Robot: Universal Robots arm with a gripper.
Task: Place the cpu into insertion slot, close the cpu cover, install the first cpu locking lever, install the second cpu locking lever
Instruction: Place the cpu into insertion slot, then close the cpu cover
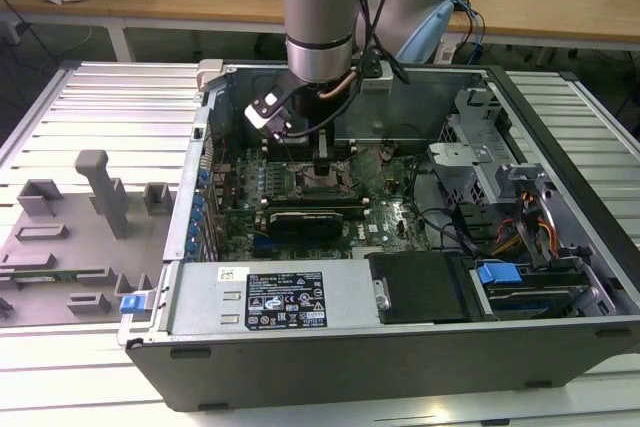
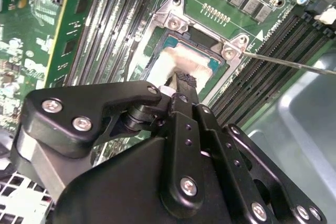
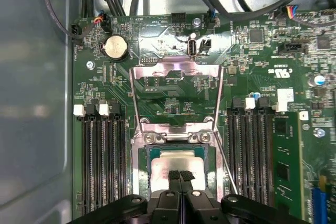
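Note:
The cpu (image 3: 176, 163) lies flat in the insertion slot (image 3: 142, 167), its silver top smeared with pale paste, also seen in the second wrist view (image 2: 176, 61). My gripper (image 3: 181, 176) is shut, with both fingertips pressed together and resting on or just above the chip's top. The cpu cover (image 3: 157, 70) stands swung open beyond the socket, and the board shows through its window. A thin wire locking lever (image 3: 224, 156) sticks out beside the socket, and shows as a rod (image 2: 294, 65) in the second wrist view. In the exterior view the gripper (image 1: 324, 173) reaches down into the open case.
Black memory slots (image 3: 100, 156) flank the socket on both sides. A dark expansion card (image 1: 305, 217) lies near the socket. Case walls (image 1: 300, 332), cables (image 1: 440, 222) and a drive cage (image 1: 470, 157) surround the board. A grey fixture tray (image 1: 70, 237) sits at the exterior view's left.

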